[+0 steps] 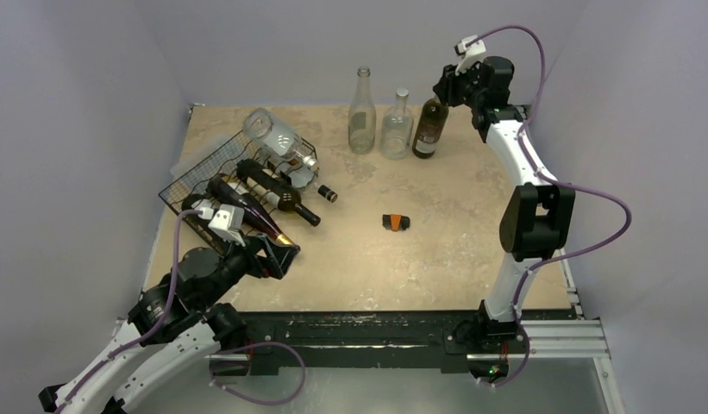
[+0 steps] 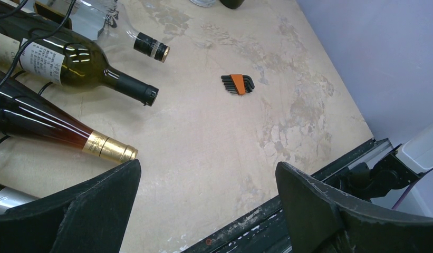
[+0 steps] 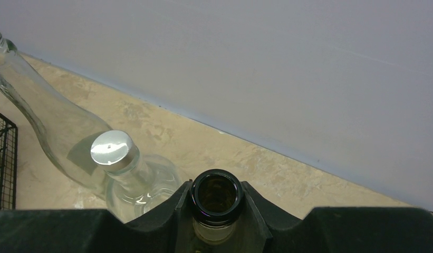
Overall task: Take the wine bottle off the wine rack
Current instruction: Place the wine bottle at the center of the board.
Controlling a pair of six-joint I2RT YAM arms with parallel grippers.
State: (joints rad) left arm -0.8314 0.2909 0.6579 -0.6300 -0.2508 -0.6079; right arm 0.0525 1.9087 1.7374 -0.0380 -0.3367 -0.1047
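The right hand [image 1: 447, 89] is clenched on the neck of a brown wine bottle [image 1: 429, 129]. The bottle stands upright on the surface [image 1: 436, 250] directly beneath the hand (well apart from the wine rack [image 1: 191, 177]). A capped clear bottle [image 3: 114, 153] and a taller clear bottle [image 3: 40, 121] stand just to that hand's left. The left hand [image 2: 208, 174] is released, spread wide, gripping nothing. Just ahead of its left finger [image 2: 93, 205] juts the gold-foiled neck of a dark bottle [image 2: 45, 124] lying in the rack, with a green black-capped bottle [image 2: 77, 66] beyond. A hex key set [image 2: 238, 84] lies farther ahead.
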